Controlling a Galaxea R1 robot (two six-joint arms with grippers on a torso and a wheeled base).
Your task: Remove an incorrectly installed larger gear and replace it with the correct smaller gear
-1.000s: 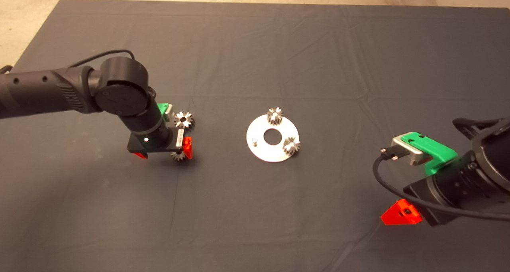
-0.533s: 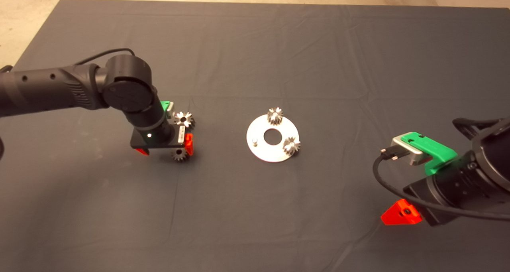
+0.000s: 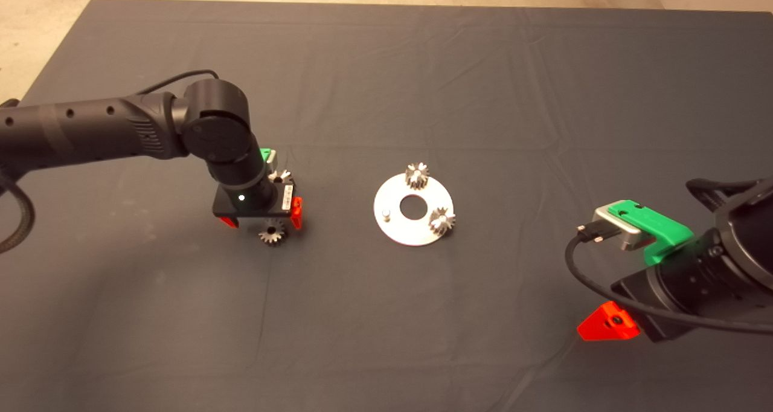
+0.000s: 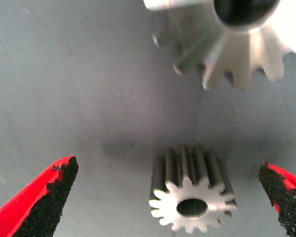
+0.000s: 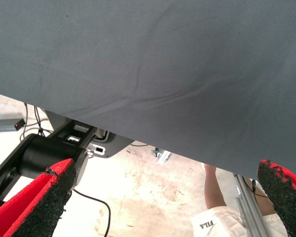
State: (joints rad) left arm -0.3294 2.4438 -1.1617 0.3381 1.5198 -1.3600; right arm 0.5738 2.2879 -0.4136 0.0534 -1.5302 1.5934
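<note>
The left pincer [image 4: 167, 197] hangs with fingers spread wide around the smaller gear [image 4: 191, 195], which lies on the mat [image 3: 386, 315] well left of the silver disc [image 3: 413, 209]. The larger gear [image 4: 227, 39] lies just beyond it. The right pincer [image 5: 167, 197], fingers apart, waits far right of the disc.

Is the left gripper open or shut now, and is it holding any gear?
Open, holding nothing. In the left wrist view the left gripper has its fingers wide apart, and the smaller gear lies on the mat between them, untouched.
</note>
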